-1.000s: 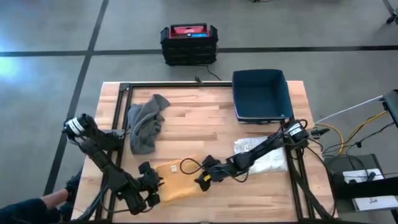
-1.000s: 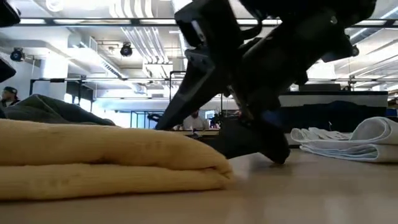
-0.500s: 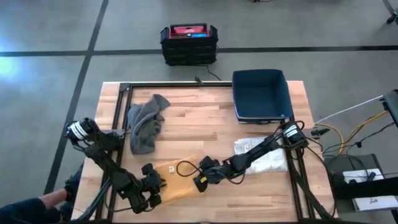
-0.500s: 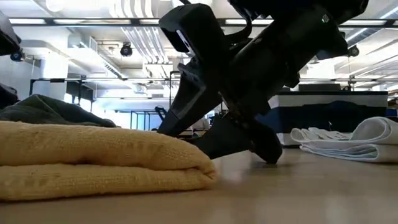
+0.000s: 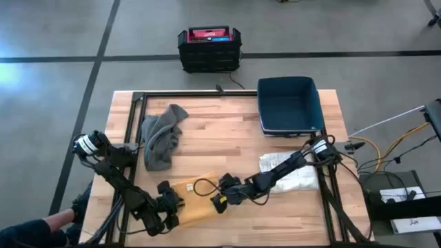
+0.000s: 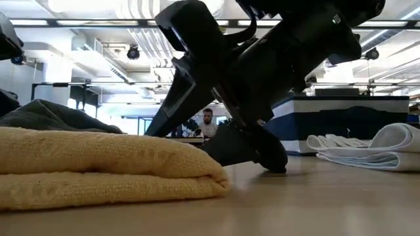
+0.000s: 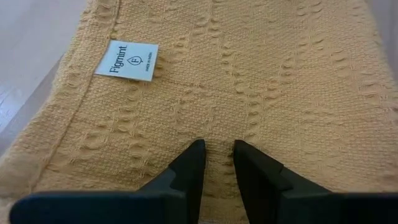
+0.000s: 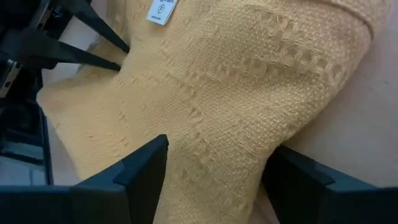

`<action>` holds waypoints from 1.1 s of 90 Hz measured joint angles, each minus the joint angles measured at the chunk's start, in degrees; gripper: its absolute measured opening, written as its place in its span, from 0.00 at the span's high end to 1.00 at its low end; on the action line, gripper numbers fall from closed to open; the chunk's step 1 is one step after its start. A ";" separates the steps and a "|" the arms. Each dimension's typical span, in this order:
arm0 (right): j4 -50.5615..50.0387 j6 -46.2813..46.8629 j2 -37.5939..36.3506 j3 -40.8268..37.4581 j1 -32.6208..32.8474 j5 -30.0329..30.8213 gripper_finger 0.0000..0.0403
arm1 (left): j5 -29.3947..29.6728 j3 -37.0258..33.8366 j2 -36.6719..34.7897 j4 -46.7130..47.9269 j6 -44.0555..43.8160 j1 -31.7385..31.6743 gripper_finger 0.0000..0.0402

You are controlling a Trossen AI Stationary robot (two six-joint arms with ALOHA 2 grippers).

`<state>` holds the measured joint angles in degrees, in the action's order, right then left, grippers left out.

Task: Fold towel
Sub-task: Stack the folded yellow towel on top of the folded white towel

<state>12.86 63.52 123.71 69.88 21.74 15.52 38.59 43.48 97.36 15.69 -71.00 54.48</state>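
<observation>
From above, one yellow towel (image 5: pixel 194 200) lies folded at the bench's (image 5: pixel 227 131) near edge between the left claw (image 5: pixel 170 207) and right claw (image 5: pixel 219 201). The left wrist view shows nearly closed fingers (image 7: pixel 189 165) pressing its weave; the right wrist view shows wide-spread fingers (image 8: pixel 146 165) straddling its fold.

On the wooden desk (image 5: pixel 227 138), the folded yellow woven towel (image 5: pixel 196 200) lies at 6 o'clock, the crumpled grey cloth (image 5: pixel 162 138) at 10, the dark blue plastic bin (image 5: pixel 289 105) at 1, and the white folded cloths (image 5: pixel 293 176) at 4.
</observation>
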 joint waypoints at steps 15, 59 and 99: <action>-0.17 -2.88 0.05 0.19 -0.02 -0.11 0.75 | -0.04 0.00 0.02 -0.08 0.10 0.00 0.81; -37.19 -11.66 -10.37 5.12 -1.65 -0.60 0.99 | -0.29 6.09 -5.96 8.44 5.73 -0.02 0.81; -73.58 -5.57 -23.38 7.51 -3.50 -0.99 1.00 | 2.43 6.71 -6.45 8.76 6.51 0.17 0.81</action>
<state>-60.72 57.95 100.34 77.38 18.24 14.53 41.01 50.19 90.91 24.45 -64.49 54.65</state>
